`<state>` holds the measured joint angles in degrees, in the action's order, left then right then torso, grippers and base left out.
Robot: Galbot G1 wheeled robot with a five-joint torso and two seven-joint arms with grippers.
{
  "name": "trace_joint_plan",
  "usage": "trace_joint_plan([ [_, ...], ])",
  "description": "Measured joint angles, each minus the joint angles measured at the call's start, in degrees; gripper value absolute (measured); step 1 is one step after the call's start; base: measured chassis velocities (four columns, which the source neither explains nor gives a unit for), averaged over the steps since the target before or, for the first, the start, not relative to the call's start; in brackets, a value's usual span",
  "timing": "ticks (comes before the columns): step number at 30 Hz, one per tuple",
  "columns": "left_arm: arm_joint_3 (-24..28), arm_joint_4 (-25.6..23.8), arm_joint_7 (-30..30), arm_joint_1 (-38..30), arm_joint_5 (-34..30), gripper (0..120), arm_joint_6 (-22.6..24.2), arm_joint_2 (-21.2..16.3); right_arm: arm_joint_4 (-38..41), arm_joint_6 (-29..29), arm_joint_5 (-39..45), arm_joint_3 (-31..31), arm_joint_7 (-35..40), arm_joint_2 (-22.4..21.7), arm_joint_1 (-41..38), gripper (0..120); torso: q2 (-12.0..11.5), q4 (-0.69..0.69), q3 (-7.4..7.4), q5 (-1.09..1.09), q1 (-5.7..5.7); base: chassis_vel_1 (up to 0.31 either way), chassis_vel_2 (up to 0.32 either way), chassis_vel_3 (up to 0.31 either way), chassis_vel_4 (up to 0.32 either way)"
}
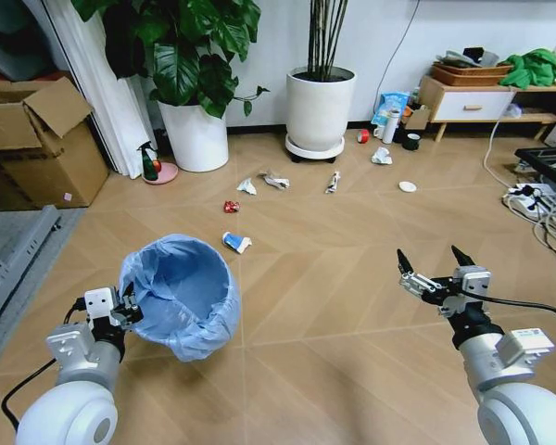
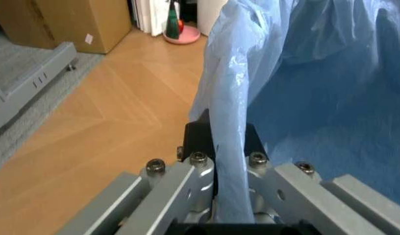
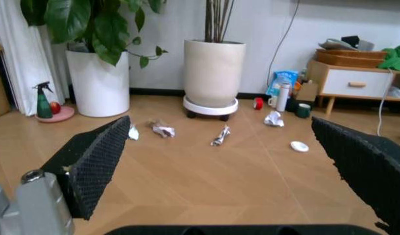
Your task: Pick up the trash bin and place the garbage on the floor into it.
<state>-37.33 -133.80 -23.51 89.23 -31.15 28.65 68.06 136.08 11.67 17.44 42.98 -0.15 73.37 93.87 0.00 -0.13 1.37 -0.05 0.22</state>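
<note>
The trash bin [image 1: 187,292], lined with a crinkly light blue bag, tilts at the lower left of the head view. My left gripper [image 1: 130,306] is shut on its left rim; the left wrist view shows the blue bag [image 2: 229,161] pinched between the fingers. Garbage lies on the herringbone floor [image 1: 334,278] farther off: a blue-white crushed cup [image 1: 237,243], a crushed red can [image 1: 231,207], paper wads [image 1: 247,186] [image 1: 276,180] [image 1: 381,156], a squeezed tube [image 1: 333,182] and a white disc [image 1: 407,186]. My right gripper [image 1: 435,263] hangs open at the lower right, holding nothing.
Two big white plant pots [image 1: 196,137] [image 1: 320,109] stand at the back wall. A cardboard box [image 1: 37,148] and a grey rack [image 1: 9,250] are on the left. Cables and a power strip [image 1: 537,199] lie on the right by a low wooden cabinet [image 1: 473,100].
</note>
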Motion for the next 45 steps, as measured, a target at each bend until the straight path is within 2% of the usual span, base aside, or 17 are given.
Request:
trace_joint_plan([
  [21,-0.12,-0.39,0.62,0.28,0.94,0,-0.52,0.82,0.32,-0.5,-1.5,-0.24,-1.91,0.44,0.52,100,0.0,-0.01,0.0,0.01,0.0,-0.098,0.276,0.101,-0.276],
  [45,-0.09,0.31,0.67,-0.17,0.84,0,-0.55,0.95,-1.84,-0.9,-3.66,-0.83,-2.39,0.38,0.39,100,0.0,0.0,0.01,0.01,0.0,-0.107,0.329,0.111,-0.326],
])
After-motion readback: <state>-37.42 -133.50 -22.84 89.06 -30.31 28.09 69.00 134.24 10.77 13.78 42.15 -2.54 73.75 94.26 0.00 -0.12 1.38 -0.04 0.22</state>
